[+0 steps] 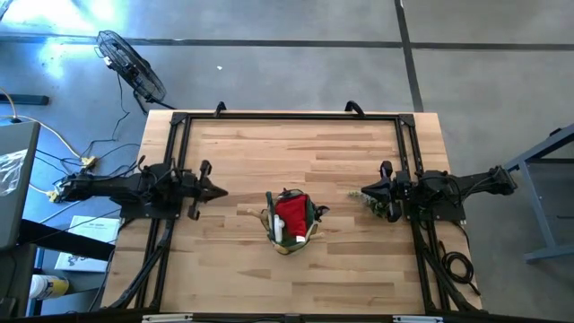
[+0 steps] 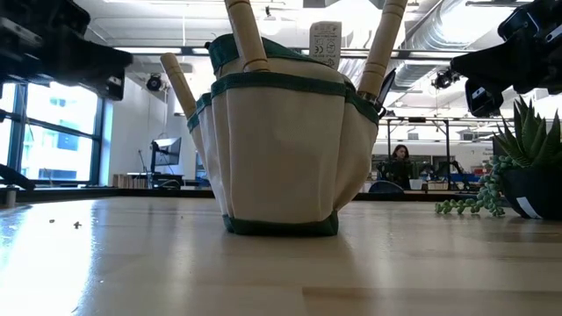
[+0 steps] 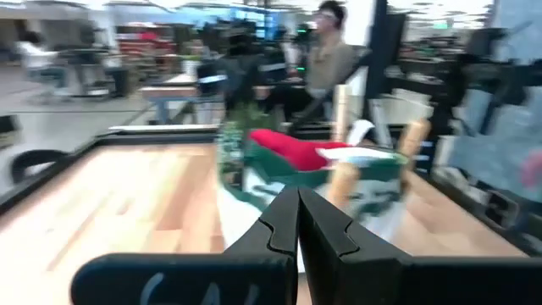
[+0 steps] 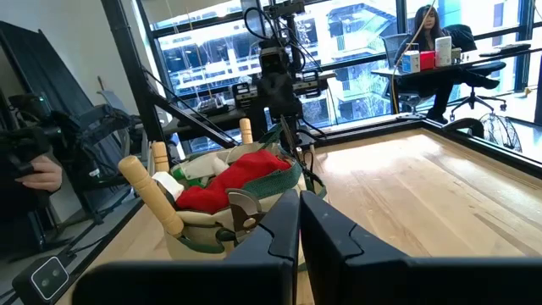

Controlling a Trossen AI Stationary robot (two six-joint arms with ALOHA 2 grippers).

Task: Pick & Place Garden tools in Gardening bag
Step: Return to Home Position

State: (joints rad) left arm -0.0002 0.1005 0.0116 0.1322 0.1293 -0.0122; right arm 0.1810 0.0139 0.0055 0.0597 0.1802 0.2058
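Cloth gardening bag (soft, matt) on smooth wooden table.

Both the left arm and the right arm are matt black with chunky joints. They narrow to the pointed left gripper and right gripper. Up close, the fingers are flat dark blades with notched inner edges. They sit on a black crossbar with faint pale marks. A black cable loops beside the right arm's base.
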